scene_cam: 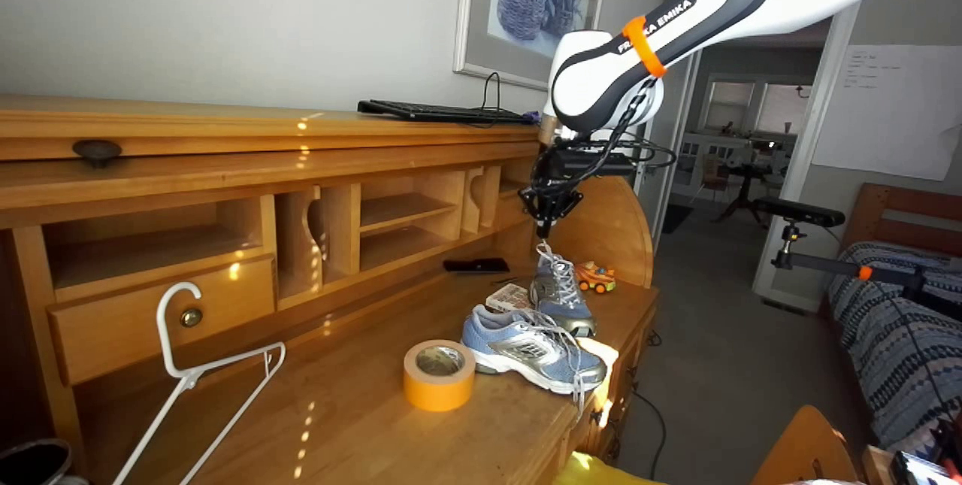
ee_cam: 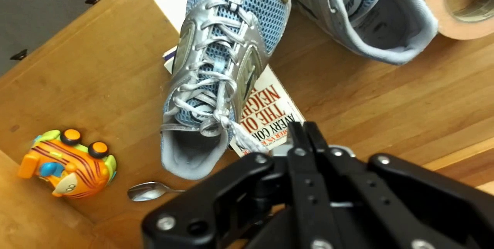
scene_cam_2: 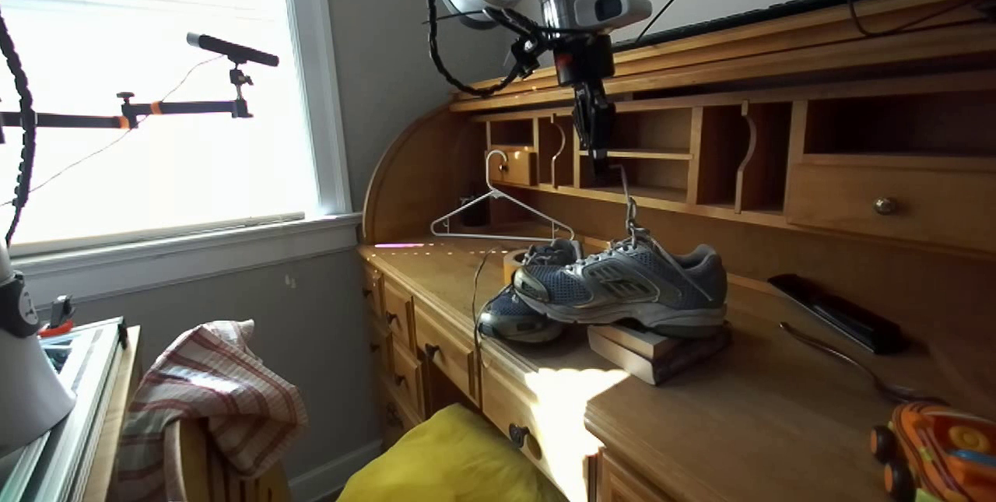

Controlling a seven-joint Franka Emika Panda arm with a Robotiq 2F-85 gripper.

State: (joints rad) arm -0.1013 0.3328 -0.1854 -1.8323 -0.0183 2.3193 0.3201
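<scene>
Shoelace (ee_cam: 249, 141) pinched by the gripper (ee_cam: 303, 127) — jaws clenched together on it, lower right of centre in the wrist view; in both exterior views it stands up from the laced shoe (scene_cam_2: 622, 284) to the fingertips. That shoe: upper left of centre in the wrist view, over a paperback (ee_cam: 270, 104); whether its full weight rests there, cannot tell. Second shoe (scene_cam: 515, 350): upper right of the same view, just beside the orange tape roll (scene_cam: 438, 391) at the right edge. Spoon (ee_cam: 146, 192) and toy car (ee_cam: 77, 168): lower left of it. Farther out — white hanger (scene_cam: 188, 377), upright at lower left of an exterior view; black keyboard (scene_cam: 443, 110), upper centre of that frame, atop the wooden desk (scene_cam: 338, 432).
</scene>
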